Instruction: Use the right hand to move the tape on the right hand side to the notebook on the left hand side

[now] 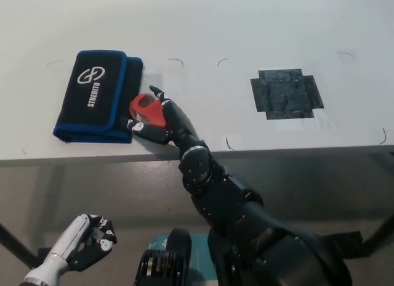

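Down at the lower left, below the table edge, the white left hand (pixel 86 246) rests out of the work with its fingers curled in on nothing. Nearer the middle, the black right hand (pixel 161 121) reaches up over the front edge of the white table (pixel 246 27), its fingers spread open against the red tape (pixel 146 108), which sits by the hand just off the right edge of the black, blue-trimmed notebook (pixel 98 95). Whether the tape already touches that edge cannot be told, as the fingers hide the contact line. The relation that matters is this: the notebook lies to the left of the tape and slightly beyond it, with its long axis running away from the robot, so a good stretch of edge is available along that line. By my judgement, the tape is to stay on the table, beside the notebook; drawing the hand away here would likely leave it there. Farther right, well apart, a dark patch (pixel 286 92) marks the tabletop.
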Controlling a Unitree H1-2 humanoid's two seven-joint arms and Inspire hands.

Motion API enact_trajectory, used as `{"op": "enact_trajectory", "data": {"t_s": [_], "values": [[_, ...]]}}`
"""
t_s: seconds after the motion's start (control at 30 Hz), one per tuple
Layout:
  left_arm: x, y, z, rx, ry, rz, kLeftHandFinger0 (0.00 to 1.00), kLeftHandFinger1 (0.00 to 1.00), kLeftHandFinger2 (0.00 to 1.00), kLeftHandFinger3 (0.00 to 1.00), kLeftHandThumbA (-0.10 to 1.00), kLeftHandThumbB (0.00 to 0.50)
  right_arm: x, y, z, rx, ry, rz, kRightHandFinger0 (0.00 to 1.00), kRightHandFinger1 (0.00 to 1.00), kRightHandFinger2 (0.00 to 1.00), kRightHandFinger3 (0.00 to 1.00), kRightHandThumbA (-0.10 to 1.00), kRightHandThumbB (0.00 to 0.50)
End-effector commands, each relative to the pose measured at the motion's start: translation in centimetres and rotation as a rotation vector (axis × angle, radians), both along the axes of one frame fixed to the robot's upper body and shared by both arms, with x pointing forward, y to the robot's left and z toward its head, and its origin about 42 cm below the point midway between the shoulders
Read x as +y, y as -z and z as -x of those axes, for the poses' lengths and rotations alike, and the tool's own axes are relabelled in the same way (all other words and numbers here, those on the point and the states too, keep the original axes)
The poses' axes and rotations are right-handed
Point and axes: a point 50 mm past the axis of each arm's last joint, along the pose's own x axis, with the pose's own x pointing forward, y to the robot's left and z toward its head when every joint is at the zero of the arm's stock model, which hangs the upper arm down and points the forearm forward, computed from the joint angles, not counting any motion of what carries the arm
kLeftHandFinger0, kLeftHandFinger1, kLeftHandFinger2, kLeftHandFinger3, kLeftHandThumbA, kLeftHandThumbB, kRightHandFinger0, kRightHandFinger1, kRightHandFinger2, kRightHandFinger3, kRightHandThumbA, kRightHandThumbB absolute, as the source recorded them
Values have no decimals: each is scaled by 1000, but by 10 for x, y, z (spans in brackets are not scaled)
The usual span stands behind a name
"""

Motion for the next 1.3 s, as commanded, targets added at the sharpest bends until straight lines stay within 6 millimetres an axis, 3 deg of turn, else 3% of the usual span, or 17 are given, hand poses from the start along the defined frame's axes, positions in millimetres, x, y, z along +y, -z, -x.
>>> {"op": "enact_trajectory", "data": {"t_s": [0.0, 0.2, 0.4, 0.5, 0.67, 0.8, 0.9, 0.93, 1.03, 1.07, 1.27], "values": [[0, -13, -6, -44, 33, -14, 58, 168, 394, 704, 4, 165, 23, -34, -4, -68, -65, -5, 1000, 1000, 1000, 1000, 882, 500], [0, -14, -6, -49, 31, -17, 30, 144, 377, 695, -16, 165, 20, -36, -7, -86, -67, 0, 1000, 1000, 1000, 1000, 929, 500], [5, -13, 0, -47, 3, -7, 14, 133, 348, 701, -20, 166, 17, -40, -9, -125, -89, 13, 1000, 1000, 1000, 1000, 905, 500], [5, -13, -1, -48, -6, 0, 37, 164, 399, 690, -27, 162, 6, -50, -17, -184, -80, 37, 1000, 1000, 1000, 1000, 922, 500], [5, -11, -1, -61, 0, 2, 46, 169, 397, 684, 0, 163, -9, -59, -22, -267, -81, 65, 1000, 1000, 1000, 1000, 973, 500], [6, -10, 1, -56, -11, 0, 13, 146, 391, 681, 17, 169, -37, -54, -19, -342, -78, 85, 1000, 1000, 1000, 1000, 901, 500], [8, -10, 3, -51, -20, 1, 1, 132, 378, 684, 34, 173, -55, -47, -13, -368, -81, 100, 1000, 1000, 1000, 1000, 958, 500], [9, -10, 2, -48, -22, 9, 0, 118, 349, 685, 36, 176, -71, -44, -8, -410, -69, 121, 1000, 1000, 1000, 1000, 1000, 500], [10, -9, 2, -46, -24, 18, 1, 98, 332, 681, 25, 179, -91, -46, 1, -424, -68, 126, 1000, 1000, 1000, 1000, 1000, 500], [10, -7, 2, -40, -25, 26, 3, 102, 345, 679, 17, 180, -108, -50, 11, -437, -61, 132, 1000, 1000, 1000, 1000, 1000, 500], [9, -4, 0, -33, -21, 19, 38, 131, 392, 689, 35, 177, -155, -61, 46, -509, -45, 143, 1000, 1000, 1000, 1000, 988, 500]]}}
